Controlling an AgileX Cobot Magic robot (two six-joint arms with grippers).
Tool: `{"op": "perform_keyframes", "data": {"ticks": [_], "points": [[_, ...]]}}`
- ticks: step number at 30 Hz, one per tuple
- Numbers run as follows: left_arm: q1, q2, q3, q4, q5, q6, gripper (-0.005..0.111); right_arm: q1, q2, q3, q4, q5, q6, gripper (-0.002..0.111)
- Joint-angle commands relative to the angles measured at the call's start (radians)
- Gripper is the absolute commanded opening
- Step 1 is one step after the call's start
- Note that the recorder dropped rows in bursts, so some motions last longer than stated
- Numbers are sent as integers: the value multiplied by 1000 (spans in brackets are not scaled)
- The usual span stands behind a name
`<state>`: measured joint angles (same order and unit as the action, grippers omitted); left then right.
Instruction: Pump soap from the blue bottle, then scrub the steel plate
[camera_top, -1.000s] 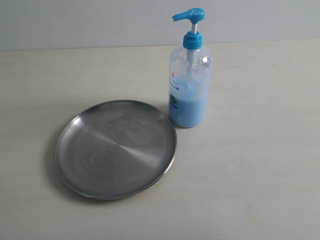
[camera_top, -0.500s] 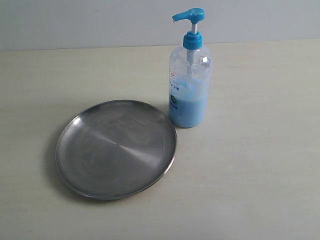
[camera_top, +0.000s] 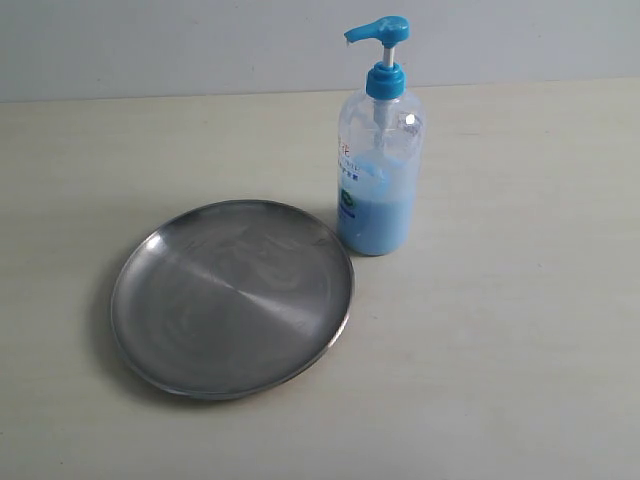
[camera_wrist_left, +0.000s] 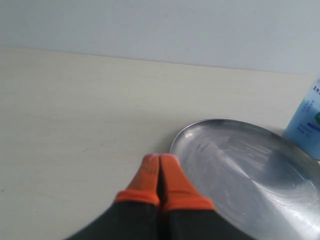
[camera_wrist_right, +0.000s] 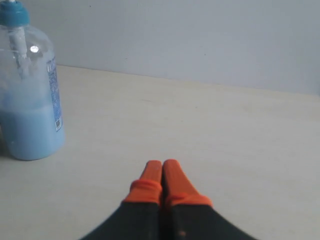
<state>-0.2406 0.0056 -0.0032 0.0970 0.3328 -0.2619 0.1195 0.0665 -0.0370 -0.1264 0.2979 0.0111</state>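
Where the plate (camera_top: 232, 297) lies: flat on the pale table (camera_top: 520, 340), left of centre in my exterior view, its low rim showing all the way round.
Plate surface: shiny grey steel with faint pale swirls; I cannot tell whether these are soap residue or reflections.
Bottle (camera_top: 378, 170): stands upright on the table, just beside the plate's far right rim.
Pump head (camera_top: 382, 28): bright blue and raised on its white stem, with the spout pointing towards the left of the exterior view.
Soap (camera_top: 374, 218): pale blue liquid that fills roughly the lower half of the clear bottle.
Label (camera_top: 346, 178): a small print panel on the bottle's left face, too small for me to read.
Left gripper (camera_wrist_left: 159, 159): orange fingertips (camera_wrist_left: 148, 172) are pressed together with nothing between them. They sit over bare table near the plate's rim, and I cannot tell how high.
Left wrist view: the plate (camera_wrist_left: 250, 170) fills the side beyond the tips, and the bottle (camera_wrist_left: 306, 125) is cut off at the frame edge behind it.
Right gripper (camera_wrist_right: 162, 164): jaws are fully closed and hold nothing. It is over bare table, well apart from the bottle (camera_wrist_right: 30, 95).
Wall (camera_top: 150, 45): plain pale grey, meeting the table's far edge.
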Motion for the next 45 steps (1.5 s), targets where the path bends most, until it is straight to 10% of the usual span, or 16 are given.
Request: {"op": "perform_keyframes", "data": {"ticks": [1, 45], "points": [[1, -6, 3, 1, -7, 1, 0, -4, 31, -53, -8, -8, -4, 0], [1, -6, 3, 1, -7, 1, 0, -4, 520, -202, -8, -17, -4, 0]]}}
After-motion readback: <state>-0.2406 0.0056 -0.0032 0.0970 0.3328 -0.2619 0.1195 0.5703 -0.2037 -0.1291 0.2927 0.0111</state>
